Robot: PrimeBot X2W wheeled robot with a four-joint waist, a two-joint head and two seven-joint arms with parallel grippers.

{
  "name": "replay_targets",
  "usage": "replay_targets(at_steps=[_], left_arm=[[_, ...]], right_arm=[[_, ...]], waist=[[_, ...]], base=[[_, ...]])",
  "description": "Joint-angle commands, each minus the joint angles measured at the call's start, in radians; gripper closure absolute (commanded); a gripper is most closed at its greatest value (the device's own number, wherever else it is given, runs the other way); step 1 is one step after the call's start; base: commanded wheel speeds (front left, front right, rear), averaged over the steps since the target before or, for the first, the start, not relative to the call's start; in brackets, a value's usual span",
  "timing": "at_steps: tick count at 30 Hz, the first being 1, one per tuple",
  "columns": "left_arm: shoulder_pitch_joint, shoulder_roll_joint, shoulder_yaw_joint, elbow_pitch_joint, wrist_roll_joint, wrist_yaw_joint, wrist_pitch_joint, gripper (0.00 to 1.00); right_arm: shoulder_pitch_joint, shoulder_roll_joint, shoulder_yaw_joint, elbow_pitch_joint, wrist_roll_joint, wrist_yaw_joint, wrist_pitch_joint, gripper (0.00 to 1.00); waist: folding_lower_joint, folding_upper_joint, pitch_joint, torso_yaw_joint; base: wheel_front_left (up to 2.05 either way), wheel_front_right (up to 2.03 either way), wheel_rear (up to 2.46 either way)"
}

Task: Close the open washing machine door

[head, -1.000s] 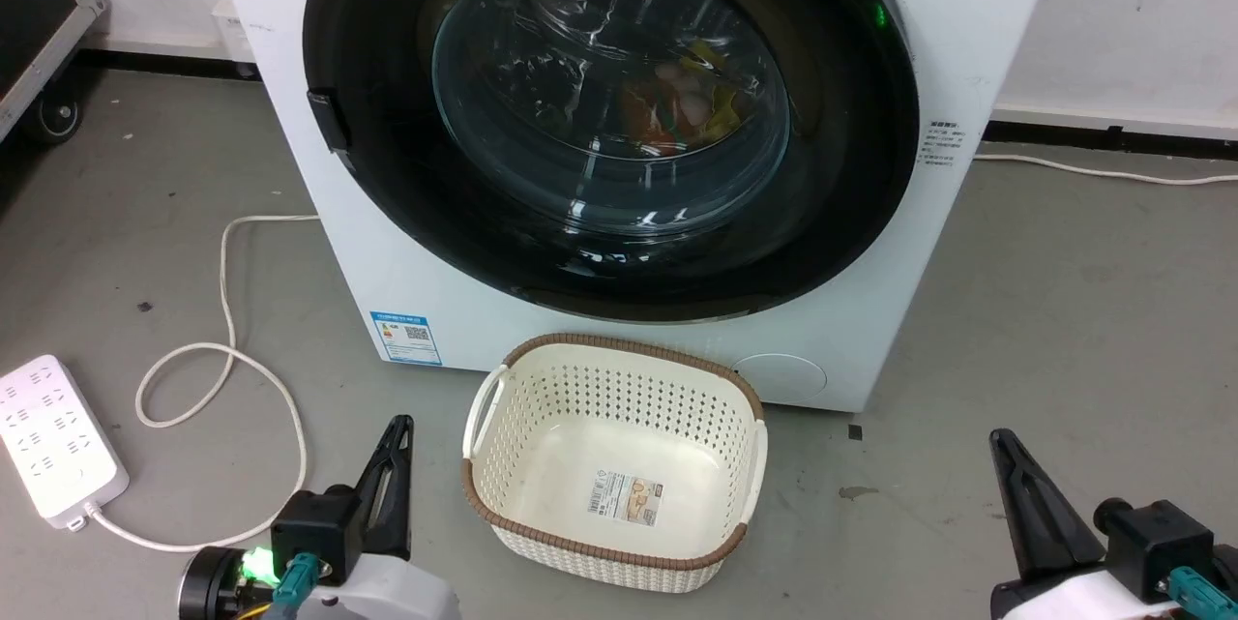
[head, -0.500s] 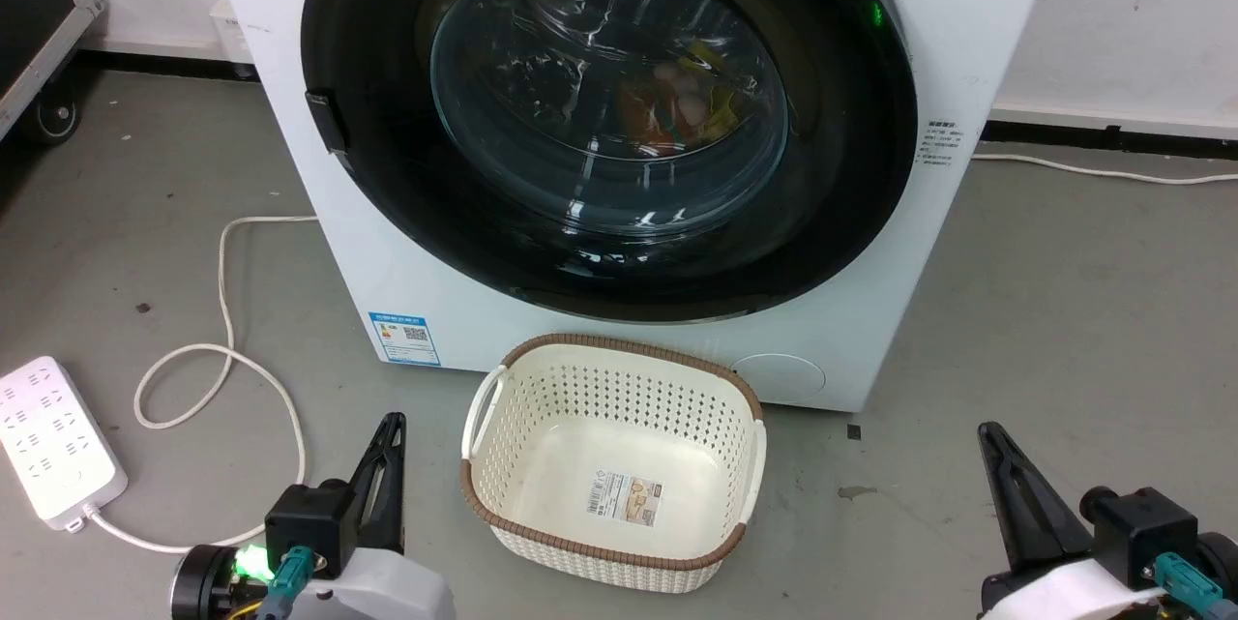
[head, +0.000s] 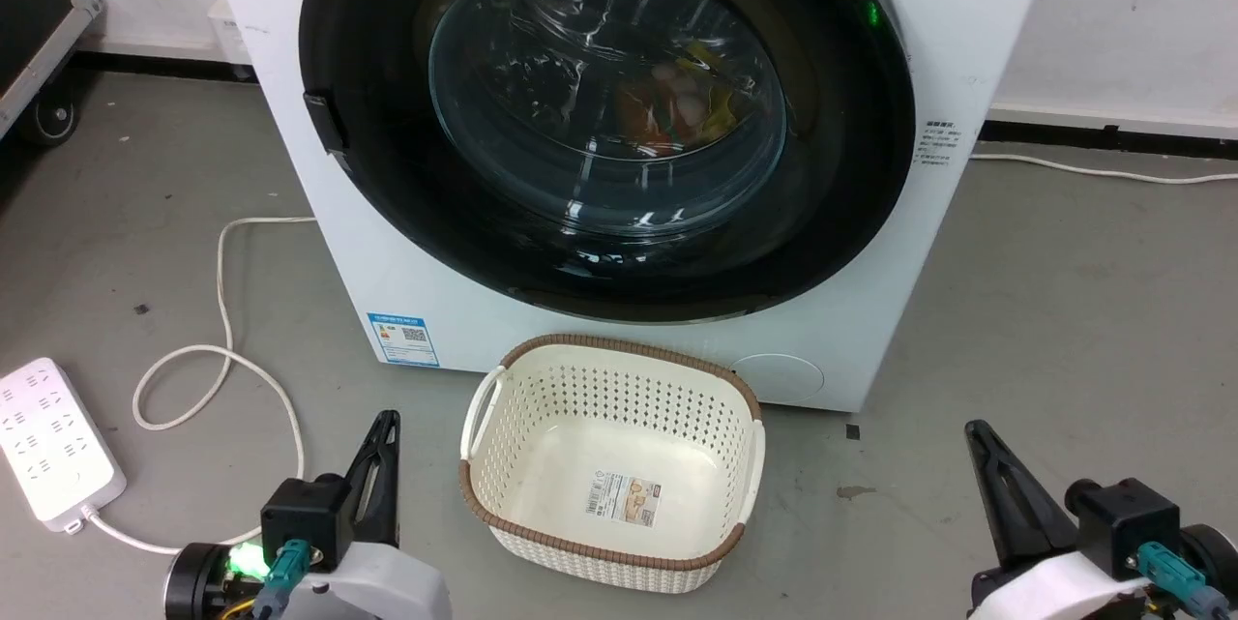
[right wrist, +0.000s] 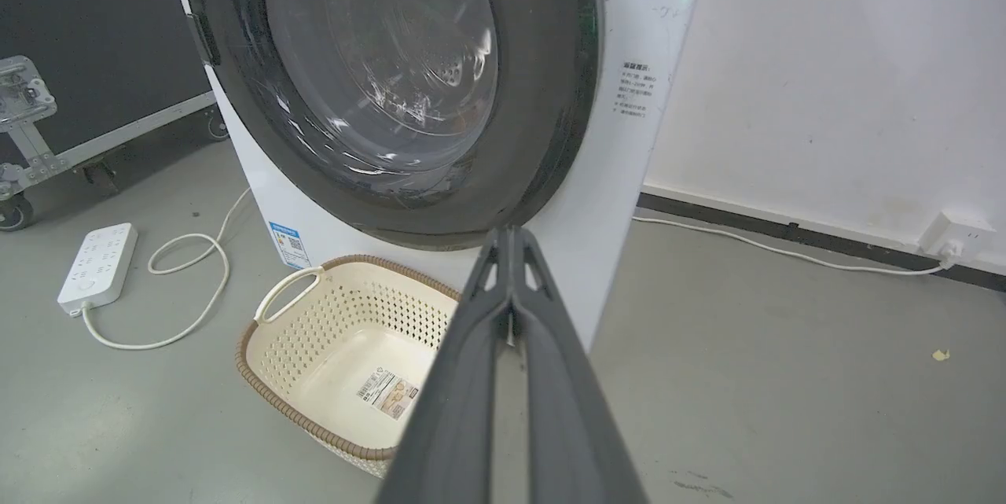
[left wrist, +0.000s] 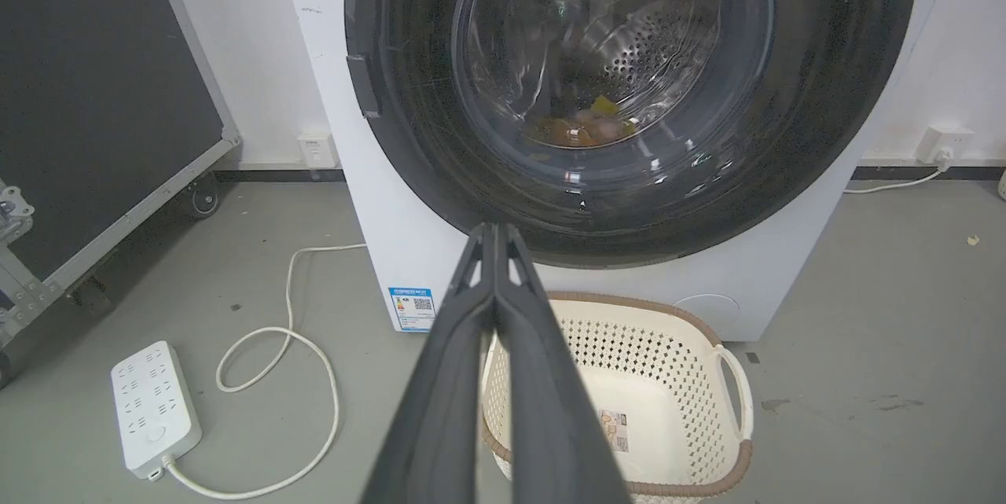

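Over the last second my right gripper [head: 975, 431] has slid a little inward across the head view and my left gripper [head: 385, 422] a touch outward. The whole picture has also crept slightly, so part of that is the camera. The door [head: 604, 117] looks the same as before.

The door sits flat against the front of the machine [head: 406, 281]. From the right wrist view its black rim lies flush on the white panel. Being round, it has no long axis. Its face points straight out at me, glass bulge at centre, with a small dark tab [head: 324, 122] on its left edge. Coloured laundry [head: 677, 107] shows dimly through the glass.

Both grippers hang low, well apart from the door and touching nothing. On each wrist view the two fingers meet at the tips, pressed together with nothing between them.

A cream basket [head: 503, 514] stands on the floor just in front of the machine, between the grippers. A power strip [head: 53, 441] and its looped cord [head: 222, 359] lie to my left.
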Motion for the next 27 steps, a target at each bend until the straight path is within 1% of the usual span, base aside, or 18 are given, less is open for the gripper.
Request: replay_targets(at_steps=[1, 27], left_arm=[[-0.006, -0.005, 0.007, -0.006, 0.007, 0.002, 0.007, 1.0], [-0.008, -0.019, 0.035, -0.032, 0.026, 0.002, 0.06, 1.0]], right_arm=[[-0.018, 0.006, 0.004, -0.005, -0.004, -0.001, 0.007, 1.0], [-0.043, 0.01, 0.03, -0.008, -0.016, -0.001, 0.06, 1.0]], waist=[[0.0, -0.0001, 0.0, 0.0], [0.0, -0.0001, -0.001, -0.004]], base=[[0.0, 0.0, 0.0], [0.0, 0.0, 0.0]])
